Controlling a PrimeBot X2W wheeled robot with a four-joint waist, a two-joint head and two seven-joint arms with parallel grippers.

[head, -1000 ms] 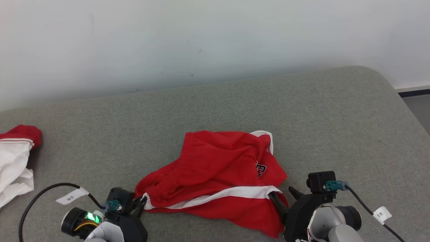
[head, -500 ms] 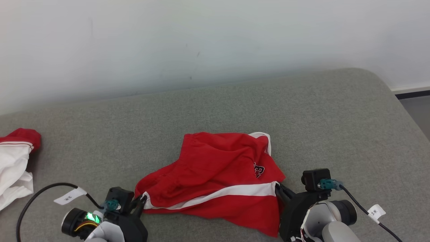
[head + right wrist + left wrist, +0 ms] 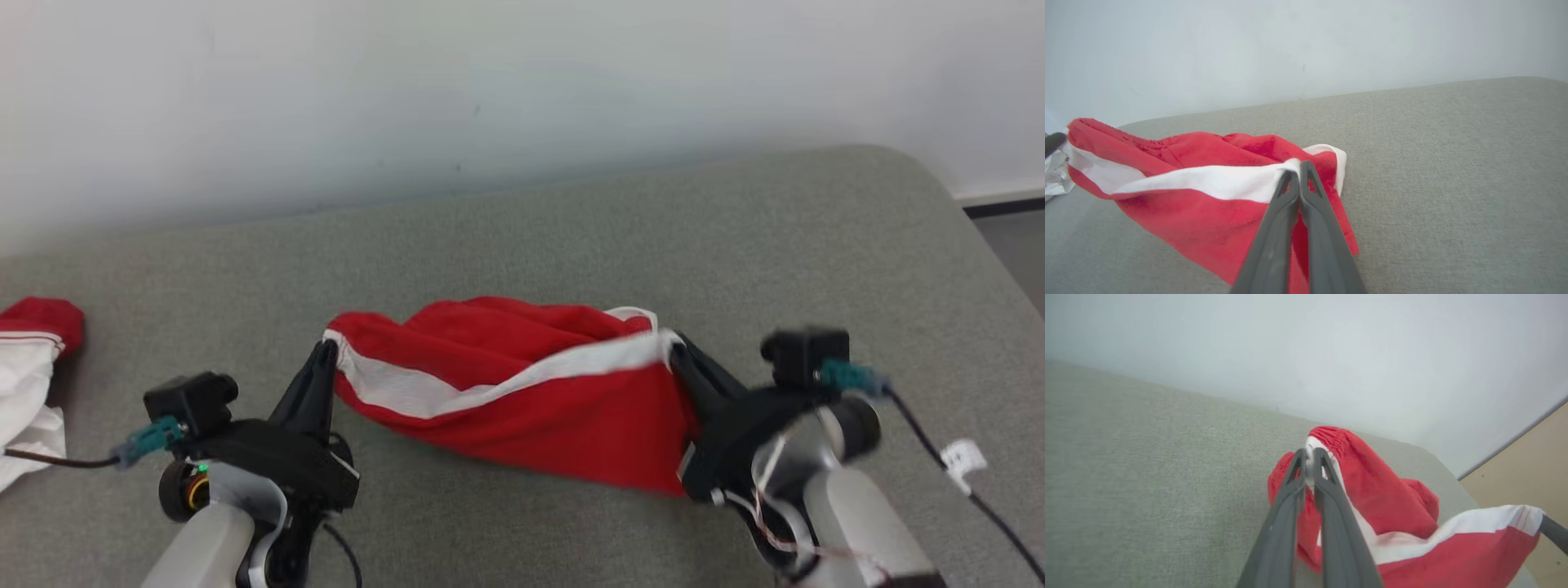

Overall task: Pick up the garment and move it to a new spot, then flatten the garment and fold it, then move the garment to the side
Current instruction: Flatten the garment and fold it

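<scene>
Red with a white band, the garment [image 3: 531,392] hangs stretched between the two arms over the middle of the grey padded surface [image 3: 522,237], a touch toward 6 o'clock in the head view. Its long axis runs from 9 o'clock to 3 o'clock. The white band lies along the top edge and sags a little mid-span. The red cloth below droops toward 5 o'clock, where its lower edge seems to rest on the padding. The left gripper [image 3: 325,347] has its jaws together, clamped on the band's 9 o'clock corner by the gathered waist. The right gripper [image 3: 673,339] has its jaws pressed shut on the 3 o'clock corner, with the white hem pinched at the tips. Crumpled folds bunch behind the band toward 12 o'clock. Well apart at 9 o'clock lies a white and red cloth [image 3: 28,392]. A pale wall [image 3: 522,82] rises along the 12 o'clock side, and a strip of floor [image 3: 1016,245] shows past the rounded corner at 2 o'clock.
</scene>
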